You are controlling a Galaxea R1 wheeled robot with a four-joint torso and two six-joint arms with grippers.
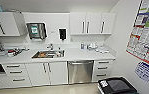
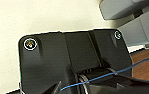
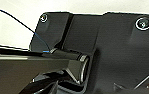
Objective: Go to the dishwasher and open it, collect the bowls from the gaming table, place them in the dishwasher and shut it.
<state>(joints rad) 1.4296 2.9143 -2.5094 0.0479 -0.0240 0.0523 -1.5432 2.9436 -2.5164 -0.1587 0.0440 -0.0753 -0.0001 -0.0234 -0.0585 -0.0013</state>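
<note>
The head view looks down on a small kitchenette: a white counter runs along the back wall, with a steel sink sunk into it and white wall cabinets above. The dishwasher, a brushed-steel front with a bar handle along its top edge, sits under the counter just right of the double white doors below the sink and left of a stack of white drawers. Its door is shut. A dish rack with some crockery stands at the far left of the counter, and a black bin sits on the floor at the lower right, near a wall of posters. The step in hand looks like the first one: getting to the dishwasher, which stands some way ahead and slightly right of centre. Both wrist views give the robot's own dark plates against pale surfaces, so whether either pair of jaws is released or clenched cannot be told. Opening the door will probably call for closing in squarely on the steel front, bending low enough to reach the bar handle, gripping it and pulling it outward and down, while keeping clear of the bin on the right.
</note>
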